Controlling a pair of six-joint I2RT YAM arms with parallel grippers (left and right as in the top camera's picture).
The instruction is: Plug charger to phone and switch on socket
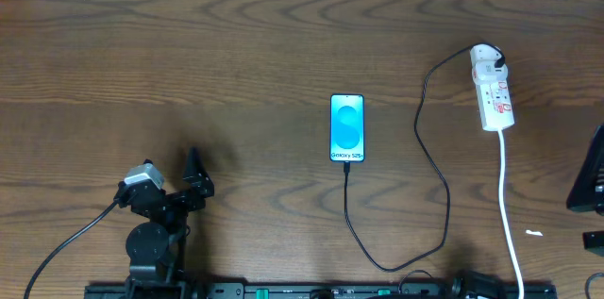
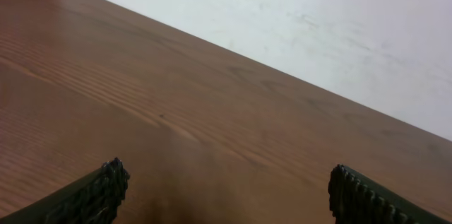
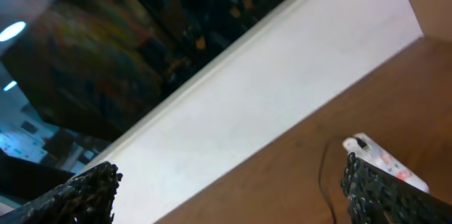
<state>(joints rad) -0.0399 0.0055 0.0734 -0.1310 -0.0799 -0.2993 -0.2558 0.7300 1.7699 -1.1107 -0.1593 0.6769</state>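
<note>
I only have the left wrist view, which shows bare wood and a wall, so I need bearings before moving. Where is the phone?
Observer: The phone lies screen up mid-table, to the right of your left tool and farther from the base.
Operator: Is the charging cable anywhere near it?
Observer: The black cable ends right at the phone's near edge. I cannot tell whether its tip is seated.
Operator: And the power strip?
Observer: The power strip lies far right, toward the wall, with the cable's other end at its far end.
</note>
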